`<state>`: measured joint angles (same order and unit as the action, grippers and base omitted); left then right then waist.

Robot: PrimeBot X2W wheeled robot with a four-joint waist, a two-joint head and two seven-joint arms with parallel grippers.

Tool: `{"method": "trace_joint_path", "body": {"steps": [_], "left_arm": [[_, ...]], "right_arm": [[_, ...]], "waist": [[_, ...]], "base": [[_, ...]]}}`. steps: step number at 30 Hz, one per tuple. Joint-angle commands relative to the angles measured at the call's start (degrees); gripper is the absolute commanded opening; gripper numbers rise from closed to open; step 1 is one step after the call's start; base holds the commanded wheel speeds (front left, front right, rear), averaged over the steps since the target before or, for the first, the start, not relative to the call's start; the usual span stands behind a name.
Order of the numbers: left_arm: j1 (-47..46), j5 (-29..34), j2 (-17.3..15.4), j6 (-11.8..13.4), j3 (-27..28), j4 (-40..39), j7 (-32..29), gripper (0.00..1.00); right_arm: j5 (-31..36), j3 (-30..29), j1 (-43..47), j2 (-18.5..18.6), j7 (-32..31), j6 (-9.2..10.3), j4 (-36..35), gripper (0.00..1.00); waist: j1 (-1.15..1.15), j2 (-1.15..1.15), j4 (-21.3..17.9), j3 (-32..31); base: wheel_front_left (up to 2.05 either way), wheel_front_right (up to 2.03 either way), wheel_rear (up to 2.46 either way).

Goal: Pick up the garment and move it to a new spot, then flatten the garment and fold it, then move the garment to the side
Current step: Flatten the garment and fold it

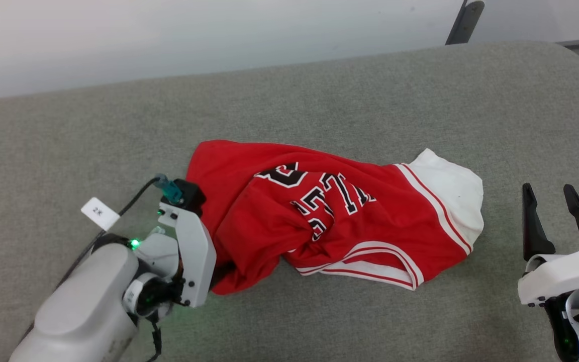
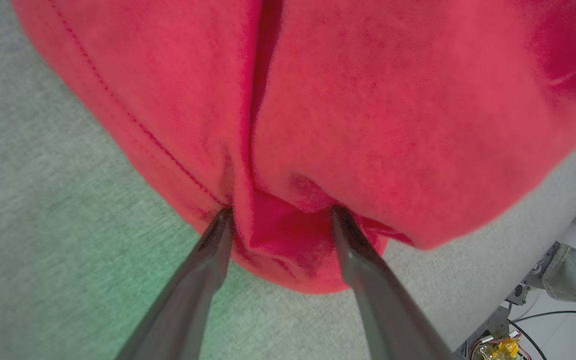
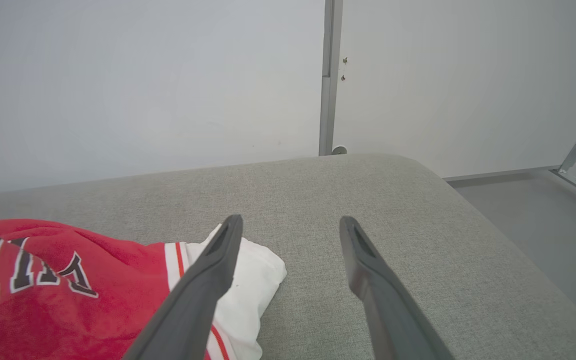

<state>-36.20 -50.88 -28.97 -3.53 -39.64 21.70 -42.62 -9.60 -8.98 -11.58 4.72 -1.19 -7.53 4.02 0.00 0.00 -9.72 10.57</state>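
Pale forearm (image 1: 83,301) of the left arm sits lowest in the head view, its wrist leaning over the near-left edge of the garment (image 1: 329,216). The garment lies crumpled in the middle of the grey desk (image 1: 319,90) with its lettering facing up. At the lower right, the right hand (image 1: 547,189) waits with fingers apart and empty, near the white sleeve but clear of it. From the left wrist, the left hand (image 2: 281,211) has its fingers spread, tips pushed into the red cloth with a fold bulging between them, not yet pinched. Closing deep on that fold, so that both layers are caught, should make a safer lift than nipping the hem. From the right wrist, the right hand (image 3: 290,220) stands open above bare desk beside the sleeve. It would do well to take that sleeve so the garment travels spread out.
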Motion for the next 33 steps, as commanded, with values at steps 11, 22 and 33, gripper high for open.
{"method": "trace_joint_path", "body": {"steps": [11, 22, 33], "left_arm": [[-6.6, 0.8, -0.5, -2.7, 0.5, 4.3, 3.4, 0.00], [-20.4, 7.7, 0.6, -3.7, -1.2, 4.6, 11.4, 0.00], [-30.0, 10.4, 4.4, -4.0, -13.6, 12.8, 22.6, 0.00]], "right_arm": [[-0.4, -0.7, -1.1, -0.6, 1.2, 0.08, 0.8, 1.00], [-1.0, 1.3, -1.7, -0.8, 1.8, 0.08, 1.1, 1.00], [-1.8, 3.9, -3.5, -1.0, 3.2, 0.08, 2.9, 1.00]], "waist": [[0.00, 0.00, -0.3, 0.8], [0.00, 0.00, -0.8, 1.0], [0.00, 0.00, -3.8, 3.8]], "base": [[0.00, 0.00, 0.00], [0.00, 0.00, 0.00], [0.00, 0.00, 0.00]]}}
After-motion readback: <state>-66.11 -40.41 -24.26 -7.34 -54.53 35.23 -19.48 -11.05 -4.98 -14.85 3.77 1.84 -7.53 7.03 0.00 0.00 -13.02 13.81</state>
